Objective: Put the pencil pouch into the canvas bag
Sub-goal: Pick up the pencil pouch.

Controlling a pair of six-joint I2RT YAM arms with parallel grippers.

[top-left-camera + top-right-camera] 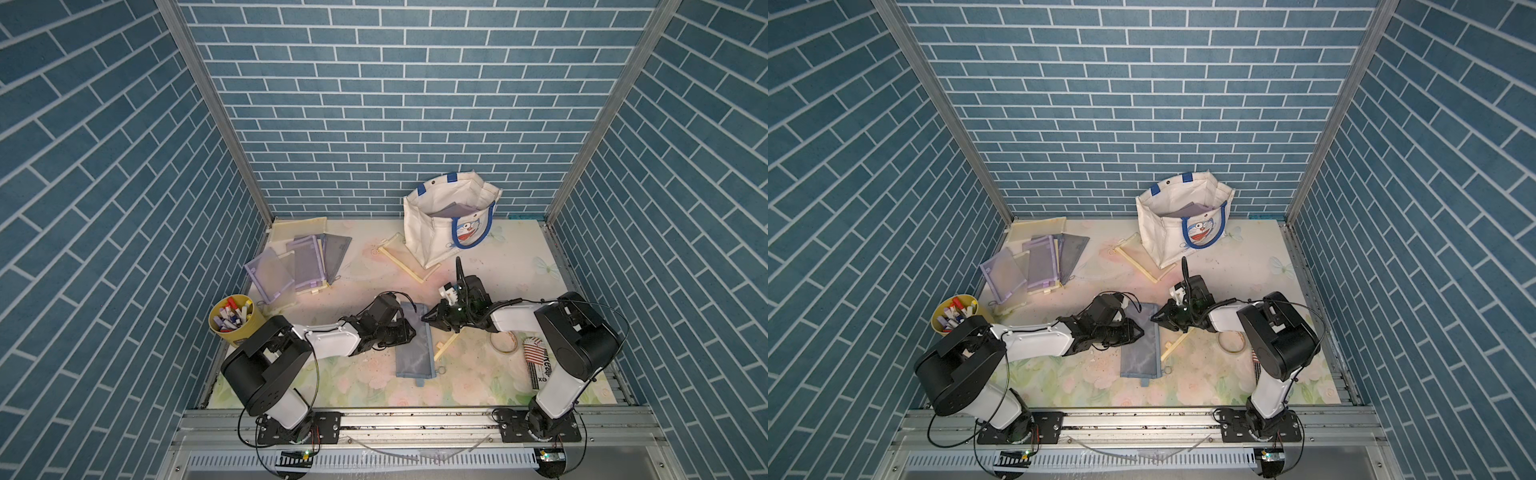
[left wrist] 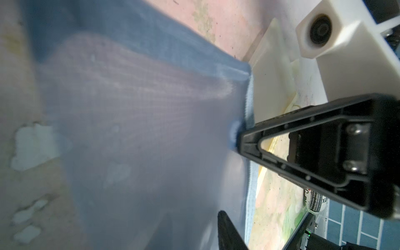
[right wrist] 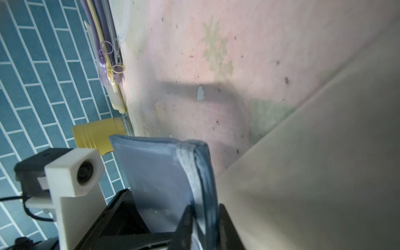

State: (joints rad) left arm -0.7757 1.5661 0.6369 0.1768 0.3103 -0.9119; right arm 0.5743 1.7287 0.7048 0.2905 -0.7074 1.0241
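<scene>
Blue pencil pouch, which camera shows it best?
Both top views: nearly all of the blue pencil pouch shows sharply. The left wrist view gives only blurred mesh; the right wrist view shows one raised edge in the right gripper.

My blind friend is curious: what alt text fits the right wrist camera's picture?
Close-up of a translucent blue mesh pencil pouch, its edge pinched between the right arm's black jaws above a pink floral tabletop. Beyond it are a yellow ribbed cup, a pile of purple and yellow pouches, and a blue brick-pattern wall.
</scene>
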